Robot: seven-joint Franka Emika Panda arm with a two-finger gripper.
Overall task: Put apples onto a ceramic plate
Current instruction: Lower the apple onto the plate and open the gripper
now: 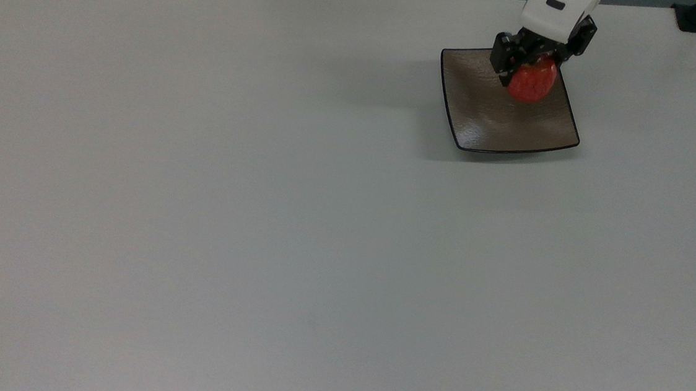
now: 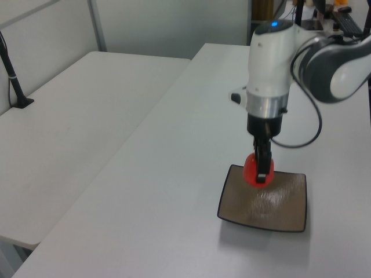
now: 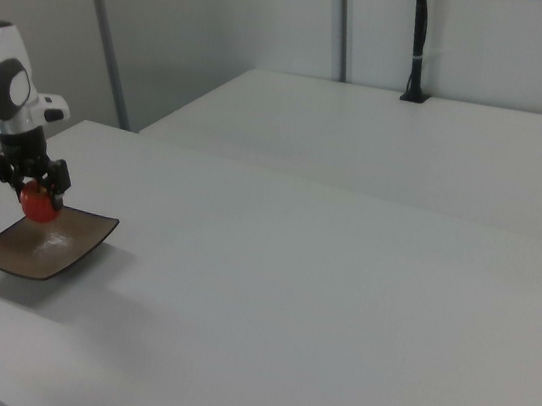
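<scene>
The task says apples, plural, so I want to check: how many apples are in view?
1. The apple is held in the gripper above the ceramic plate, near its far edge in the top view.

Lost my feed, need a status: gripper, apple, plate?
Gripper shut on small red apple. Apple over square brown-grey plate, not released. Nothing else on white table.

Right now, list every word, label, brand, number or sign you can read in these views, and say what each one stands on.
None: no readable text in any view.
The ceramic plate has a plain glossy face with a black rim, no mark.
The apple, held in the tool, bears no sticker.
The table is bare white, unprinted.
The dark patch on the arm's white wrist is too small to read.
</scene>
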